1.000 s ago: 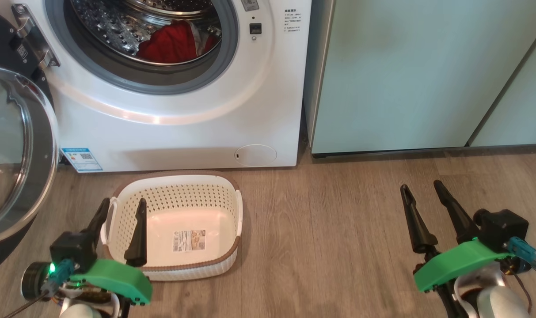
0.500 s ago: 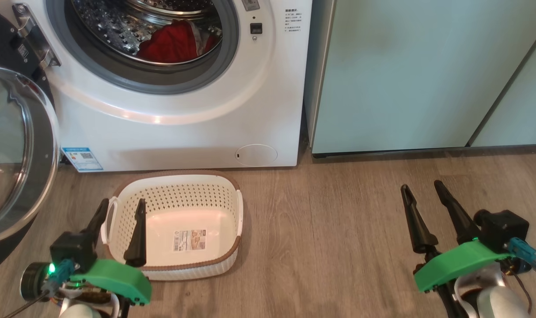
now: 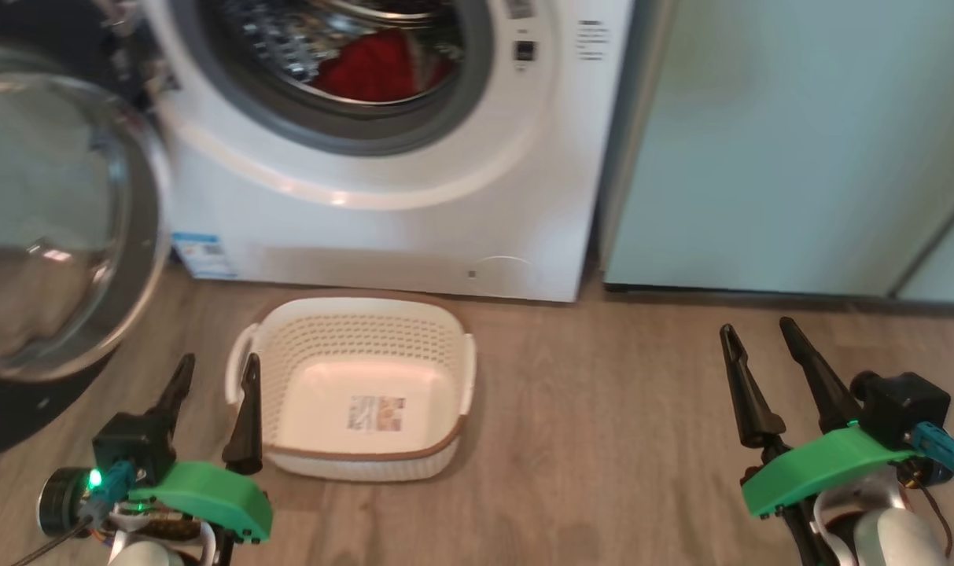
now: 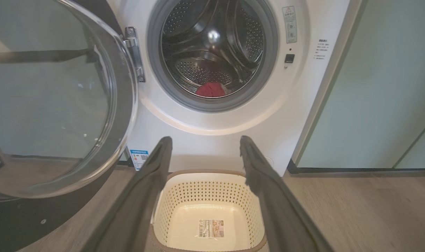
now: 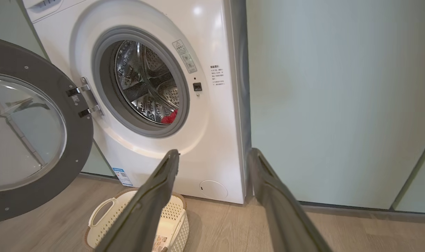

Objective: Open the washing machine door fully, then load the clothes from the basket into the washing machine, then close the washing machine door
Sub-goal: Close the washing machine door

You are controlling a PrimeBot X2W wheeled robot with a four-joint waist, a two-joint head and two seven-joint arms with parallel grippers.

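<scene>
The white washing machine (image 3: 382, 212) stands with its round door (image 3: 44, 220) swung wide open to the left, also seen as the door (image 4: 54, 101) and the door (image 5: 26, 133). The red clothes (image 3: 378, 67) lie inside the steel drum, low at the front, and show as the clothes (image 4: 210, 90) and the clothes (image 5: 169, 117). The cream basket (image 3: 359, 385) sits on the floor before the machine with nothing in it but its sticker. My left gripper (image 3: 215, 368) hovers open at the basket's left handle. My right gripper (image 3: 760, 334) stands open over bare floor to the right.
Pale green cabinets (image 3: 799, 141) stand right of the machine. Wood-look floor (image 3: 602, 424) stretches between the basket and my right gripper. The open door juts out over the floor at my left.
The whole head view has shifted right and blurred, so the camera has turned left. Both grippers keep their places in the view and stay open.
</scene>
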